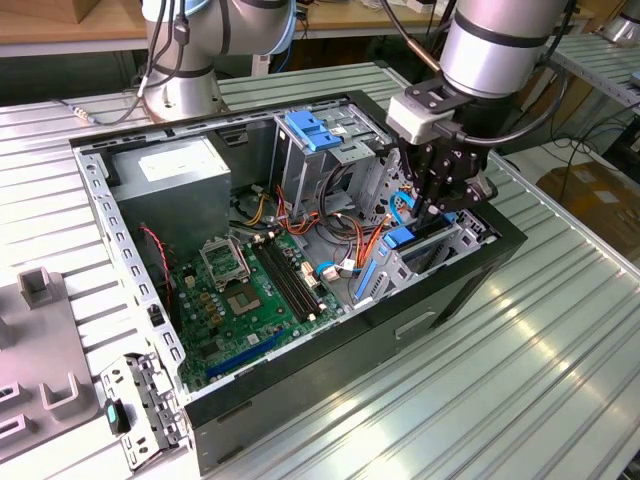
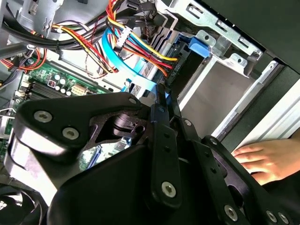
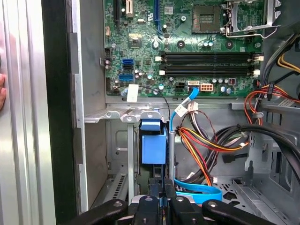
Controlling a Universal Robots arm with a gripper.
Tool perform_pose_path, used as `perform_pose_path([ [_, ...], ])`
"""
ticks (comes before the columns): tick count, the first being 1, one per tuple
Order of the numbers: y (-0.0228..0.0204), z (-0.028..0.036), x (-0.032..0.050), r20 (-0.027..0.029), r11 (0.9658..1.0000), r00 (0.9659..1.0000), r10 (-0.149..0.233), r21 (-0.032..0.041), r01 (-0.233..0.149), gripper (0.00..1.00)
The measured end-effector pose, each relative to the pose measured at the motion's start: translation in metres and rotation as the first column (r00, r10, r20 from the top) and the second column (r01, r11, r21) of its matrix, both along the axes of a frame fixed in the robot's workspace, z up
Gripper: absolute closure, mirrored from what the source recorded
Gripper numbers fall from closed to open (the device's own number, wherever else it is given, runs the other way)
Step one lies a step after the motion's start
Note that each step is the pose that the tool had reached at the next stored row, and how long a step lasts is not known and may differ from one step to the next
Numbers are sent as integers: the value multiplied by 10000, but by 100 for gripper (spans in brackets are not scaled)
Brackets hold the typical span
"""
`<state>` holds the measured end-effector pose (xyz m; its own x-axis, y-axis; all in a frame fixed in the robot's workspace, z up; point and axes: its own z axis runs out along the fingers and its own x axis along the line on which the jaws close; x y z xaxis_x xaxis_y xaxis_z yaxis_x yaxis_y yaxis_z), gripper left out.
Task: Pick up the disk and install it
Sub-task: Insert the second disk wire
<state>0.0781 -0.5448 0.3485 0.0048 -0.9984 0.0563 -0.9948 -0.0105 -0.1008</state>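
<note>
The open black desktop computer case (image 1: 300, 400) lies on its side on the ribbed metal bench (image 1: 520, 370). The black tool (image 1: 440, 205) hangs inside the case at the exterior view's right, directly over the grey metal drive bay (image 1: 440, 255).

The flat metal disk with the blue plastic carrier end (image 3: 153, 143) stands edge-on in that bay. In the first wrist view the tool (image 3: 159, 194) has its fingers (image 3: 151, 187) drawn close on either side of the disk's near edge — clamped on it, as far as I can judge. The blue carrier end sits toward the green motherboard (image 3: 187, 42).

Judgement: the pick is done and the insertion step is in hand, with the disk partly seated in its slot. Any further push calls for a straight line along the bay rails and care with the bundle of red, yellow and orange cables (image 3: 211, 145) and the flat blue ribbon cable (image 3: 197, 190) just beside it.

A person's hand (image 2: 260, 161) rests near the case wall — a hazard worth noting.
</note>
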Motion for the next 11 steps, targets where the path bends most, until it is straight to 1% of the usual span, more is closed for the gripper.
perform_pose_path([
  [11, 0, -25, 5, 0, 10000, 10000, -27, -2, 27, 84],
])
